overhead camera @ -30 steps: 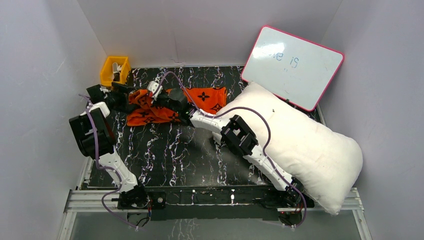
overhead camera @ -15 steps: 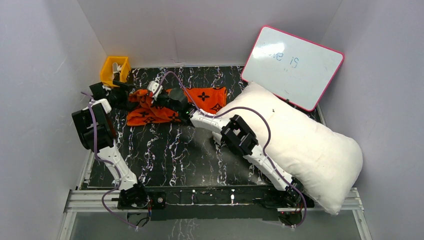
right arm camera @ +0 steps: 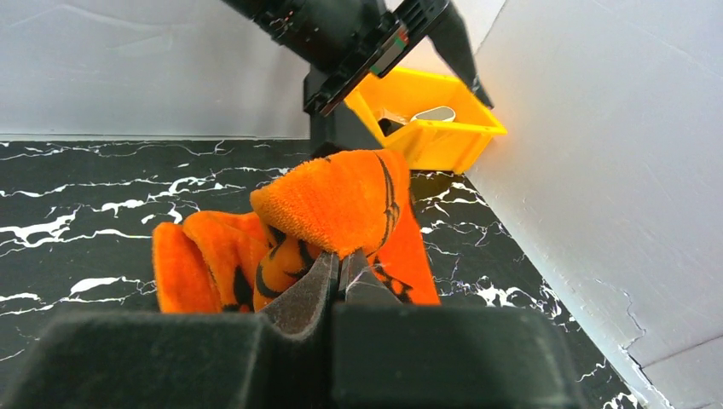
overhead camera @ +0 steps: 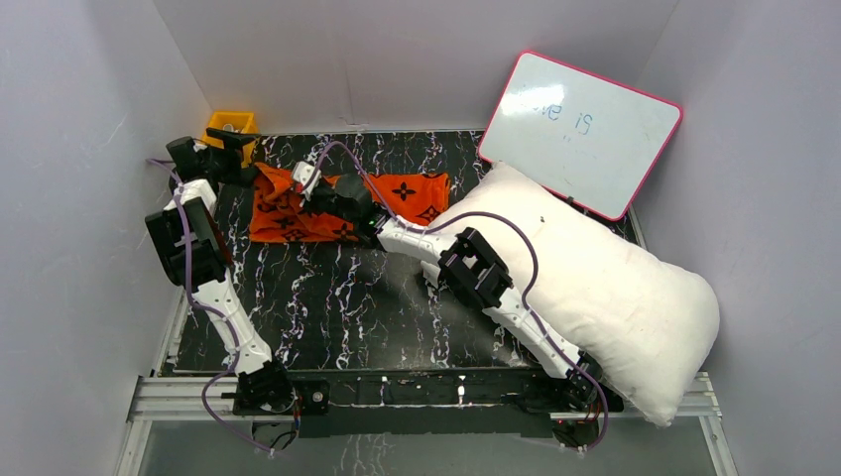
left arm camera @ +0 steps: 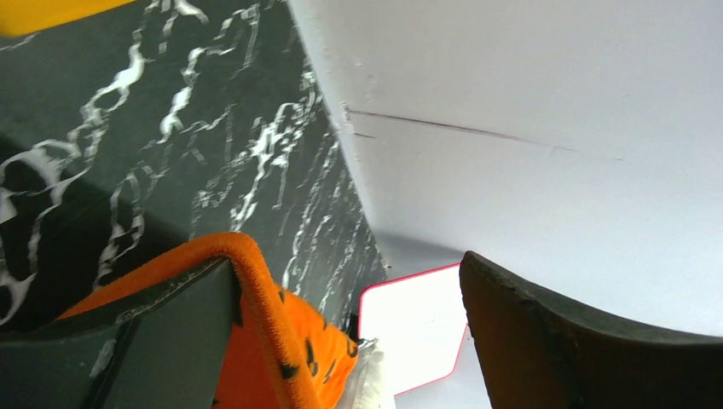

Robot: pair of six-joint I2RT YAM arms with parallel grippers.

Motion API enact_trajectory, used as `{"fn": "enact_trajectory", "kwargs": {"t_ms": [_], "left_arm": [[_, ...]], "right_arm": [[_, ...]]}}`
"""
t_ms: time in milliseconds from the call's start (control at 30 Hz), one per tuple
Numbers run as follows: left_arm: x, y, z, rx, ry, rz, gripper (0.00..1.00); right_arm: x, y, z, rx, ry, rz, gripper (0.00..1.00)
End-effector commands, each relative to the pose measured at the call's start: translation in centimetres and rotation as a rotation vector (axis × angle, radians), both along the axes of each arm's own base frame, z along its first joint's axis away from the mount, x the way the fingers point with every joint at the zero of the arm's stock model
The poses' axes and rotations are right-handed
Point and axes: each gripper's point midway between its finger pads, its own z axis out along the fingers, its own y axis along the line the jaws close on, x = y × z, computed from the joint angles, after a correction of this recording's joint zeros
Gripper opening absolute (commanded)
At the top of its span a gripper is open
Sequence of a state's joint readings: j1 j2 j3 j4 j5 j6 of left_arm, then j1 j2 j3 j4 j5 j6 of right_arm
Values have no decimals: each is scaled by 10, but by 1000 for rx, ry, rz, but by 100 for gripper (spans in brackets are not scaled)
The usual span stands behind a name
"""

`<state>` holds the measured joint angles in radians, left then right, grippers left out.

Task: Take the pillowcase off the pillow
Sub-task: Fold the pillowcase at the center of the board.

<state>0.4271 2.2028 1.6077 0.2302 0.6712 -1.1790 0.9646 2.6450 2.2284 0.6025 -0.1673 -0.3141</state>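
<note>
The orange pillowcase (overhead camera: 392, 198) with black motifs lies crumpled flat on the black marbled table, fully off the white pillow (overhead camera: 595, 283), which rests at the right. My right gripper (right arm camera: 342, 258) is shut, its tips pinching a raised fold of the pillowcase (right arm camera: 341, 204) near its left end. My left gripper (overhead camera: 236, 152) stands open at the pillowcase's far-left corner, in front of the yellow bin. In the left wrist view an edge of the pillowcase (left arm camera: 273, 341) drapes over the left finger (left arm camera: 145, 341) and hangs into the gap between the jaws.
A yellow bin (overhead camera: 226, 124) holding small parts stands in the back left corner. A pink-framed whiteboard (overhead camera: 580, 129) leans on the back right wall behind the pillow. White walls close in the table on three sides.
My left gripper has risen and moved back toward the yellow bin, dragging the pillowcase's left edge a little outward. The right arm and pillow have not moved.
</note>
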Motion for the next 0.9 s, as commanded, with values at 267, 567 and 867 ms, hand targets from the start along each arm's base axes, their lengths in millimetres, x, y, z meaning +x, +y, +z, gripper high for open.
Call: {"fn": "enact_trajectory", "kwargs": {"t_ms": [267, 567, 867], "left_arm": [[-47, 5, 72, 309, -46, -86, 93], [-122, -36, 85, 251, 4, -193, 94], [-155, -86, 83, 63, 38, -267, 96]], "right_arm": [[-9, -5, 90, 135, -71, -5, 0], [6, -19, 104, 146, -64, -28, 0], [6, -24, 112, 145, -79, -37, 0]]}}
